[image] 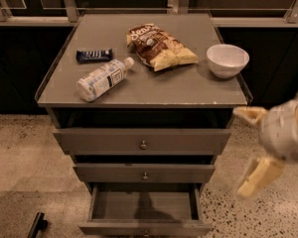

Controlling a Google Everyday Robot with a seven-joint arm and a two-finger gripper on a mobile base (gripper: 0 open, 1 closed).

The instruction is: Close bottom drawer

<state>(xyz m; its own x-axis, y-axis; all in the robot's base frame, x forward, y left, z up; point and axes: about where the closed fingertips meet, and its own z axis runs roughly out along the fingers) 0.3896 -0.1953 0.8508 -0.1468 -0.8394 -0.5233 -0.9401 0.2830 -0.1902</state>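
The bottom drawer [144, 227] is the lowest of three grey-brown drawers and stands pulled far out, its empty inside showing; its front panel lies at the lower edge of the view. The top drawer [143, 142] and middle drawer [144, 173] stick out slightly, each with a small round knob. My gripper [251, 150] is at the right of the cabinet, beside the top and middle drawers and apart from them. Its cream fingers [258, 176] are spread wide and hold nothing.
On the cabinet top [188, 88] lie a white bottle [102, 79] on its side, a dark bar [93, 55], a chip bag [159, 46] and a white bowl [227, 59]. Speckled floor [20, 152] surrounds the cabinet. A black object [37, 224] sits at the lower left.
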